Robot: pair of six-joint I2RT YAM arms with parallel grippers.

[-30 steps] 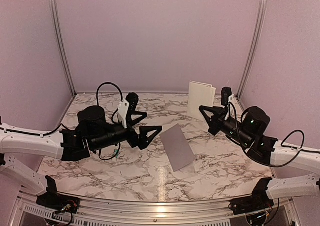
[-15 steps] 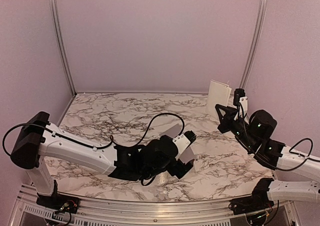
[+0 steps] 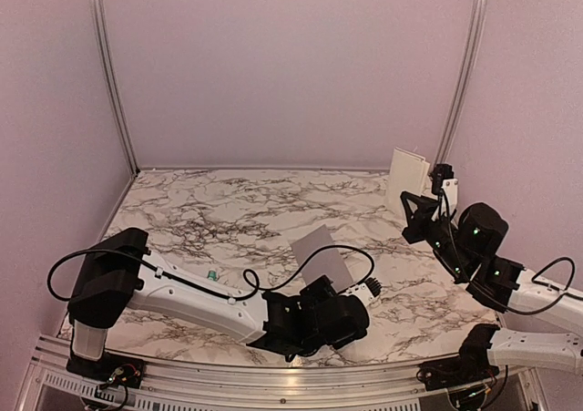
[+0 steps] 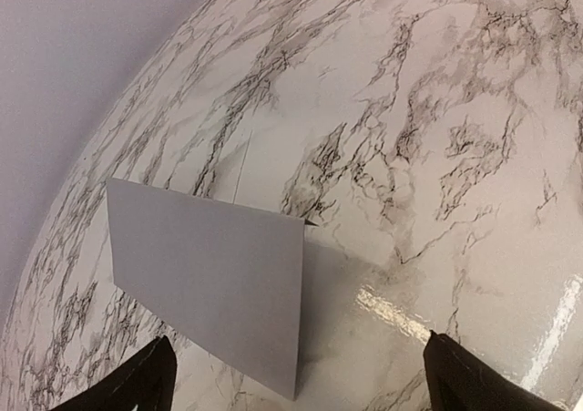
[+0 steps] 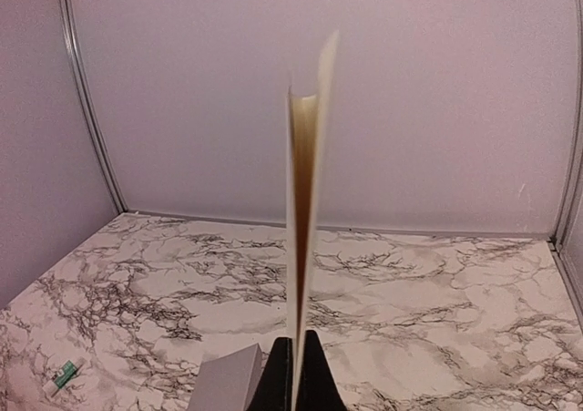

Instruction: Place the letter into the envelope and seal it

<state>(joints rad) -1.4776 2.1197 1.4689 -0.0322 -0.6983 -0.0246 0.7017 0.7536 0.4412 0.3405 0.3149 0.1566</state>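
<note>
Top view: the envelope [image 3: 319, 253] lies flat near the middle of the marble surface [image 3: 200, 220]. The left arm [image 3: 196, 294] stretches low along the near edge so that its wrist sits just at the envelope's near end, probably to work at an edge or the flap. Its fingers are lost against the dark wrist here. At the far right the right fingers [image 3: 412, 212] hold the letter [image 3: 407, 169] upright and well apart from the envelope, likely keeping it out of the way until the envelope is opened. A small green-white tube [image 3: 211, 274] lies beside the left arm.

Left wrist view: the left fingers [image 4: 150, 384] stand wide apart with nothing between them, and only their tips show at the bottom corners. The grey envelope lies ahead, left of centre. Its right edge seems slightly lifted, casting a shadow. No flap shows, so it may be underneath.

Right wrist view: the right fingers are pressed together on the letter's bottom edge. The letter appears edge-on as a thin cream strip with a blurred top, so its panels cannot be counted. The frame cuts off the envelope's corner
</note>
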